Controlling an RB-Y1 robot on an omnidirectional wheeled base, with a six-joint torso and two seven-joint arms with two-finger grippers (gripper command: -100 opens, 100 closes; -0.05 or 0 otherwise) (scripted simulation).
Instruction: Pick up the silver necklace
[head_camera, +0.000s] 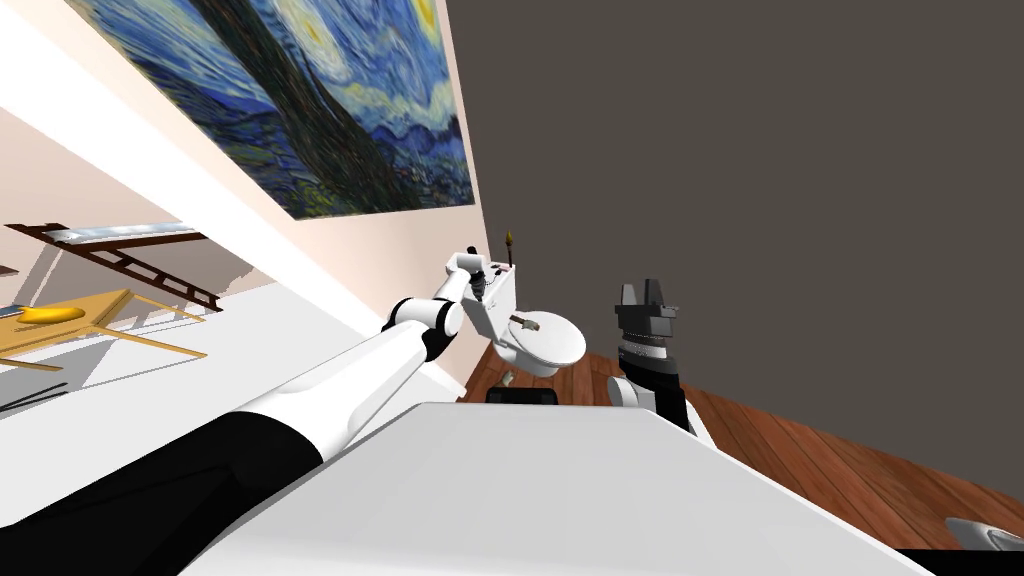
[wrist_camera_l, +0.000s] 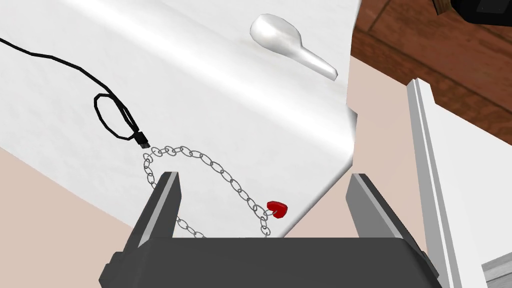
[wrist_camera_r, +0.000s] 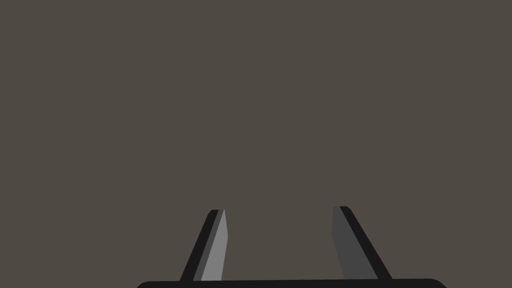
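Just beyond my left gripper (wrist_camera_l: 265, 176) the white surface (wrist_camera_l: 200, 75) is brightly lit, with a soft pale sheen banding across it. Ahead of my right gripper (wrist_camera_r: 280, 209) the grey-brown wall (wrist_camera_r: 250, 100) is dim and flat, one finger (wrist_camera_r: 215, 250) catching more light; the head view's wide lens tilts and stretches the painting (head_camera: 330, 100) cornerward.

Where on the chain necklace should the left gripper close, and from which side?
Pinch the necklace from above, across the links beside the red heart pendant, which lie inside the open left gripper. It lies flat on the white surface; avoid the black cable.
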